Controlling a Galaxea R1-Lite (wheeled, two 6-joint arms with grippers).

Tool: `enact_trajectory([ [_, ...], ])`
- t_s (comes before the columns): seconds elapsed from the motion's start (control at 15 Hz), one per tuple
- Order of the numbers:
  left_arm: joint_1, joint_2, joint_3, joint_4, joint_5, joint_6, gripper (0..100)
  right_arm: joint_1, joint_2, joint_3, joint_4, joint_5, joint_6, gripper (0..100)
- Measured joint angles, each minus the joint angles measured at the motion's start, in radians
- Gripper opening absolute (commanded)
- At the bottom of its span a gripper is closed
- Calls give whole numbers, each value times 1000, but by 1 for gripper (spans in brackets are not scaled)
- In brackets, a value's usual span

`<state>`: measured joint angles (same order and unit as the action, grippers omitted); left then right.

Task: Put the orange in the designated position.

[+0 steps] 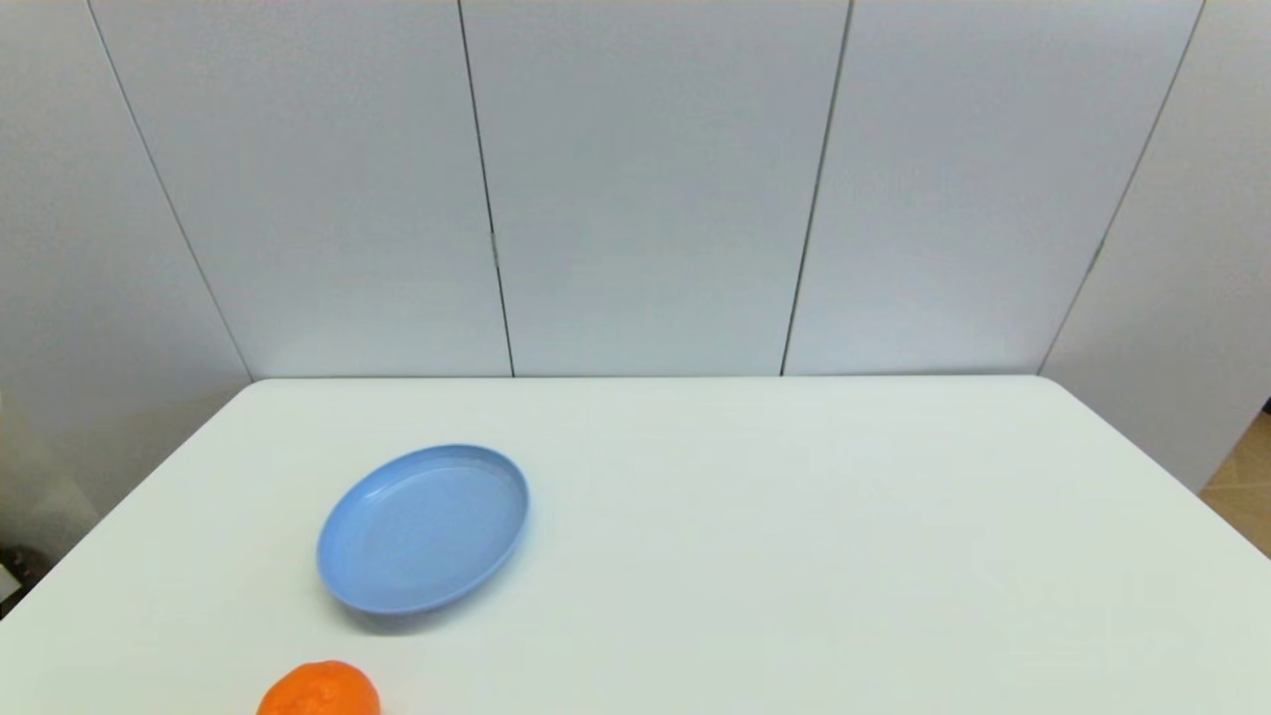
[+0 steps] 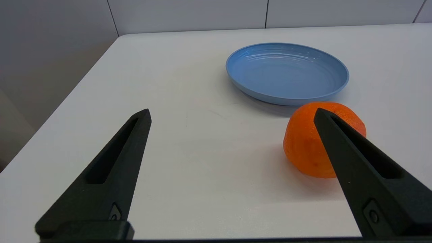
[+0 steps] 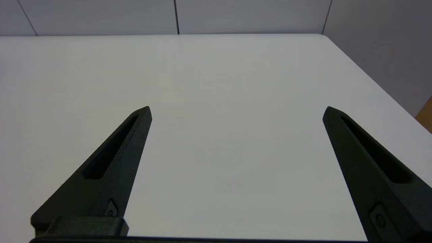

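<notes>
On the surface (image 1: 794, 516), the orange (image 1: 320, 690) sat near the robot's edge, left of centre, just beside the plate (image 1: 422, 528) but apart. Left gripper (image 2: 231, 114) hovered in front of it, fingers apart, empty. Right gripper (image 3: 236, 111) hung over bare surface, fingers apart.

Orange and plate on the table's left half

The orange (image 1: 320, 690) is placed at the near edge, just before the plate (image 1: 422, 528), not touching it.
</notes>
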<state>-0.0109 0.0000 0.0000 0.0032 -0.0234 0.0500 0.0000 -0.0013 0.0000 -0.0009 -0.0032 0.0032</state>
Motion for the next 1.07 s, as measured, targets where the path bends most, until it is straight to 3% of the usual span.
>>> enact_trajectory([
  [1.07, 0, 0, 0, 0, 0, 0, 100, 0, 0, 0, 1, 0, 0, 100],
])
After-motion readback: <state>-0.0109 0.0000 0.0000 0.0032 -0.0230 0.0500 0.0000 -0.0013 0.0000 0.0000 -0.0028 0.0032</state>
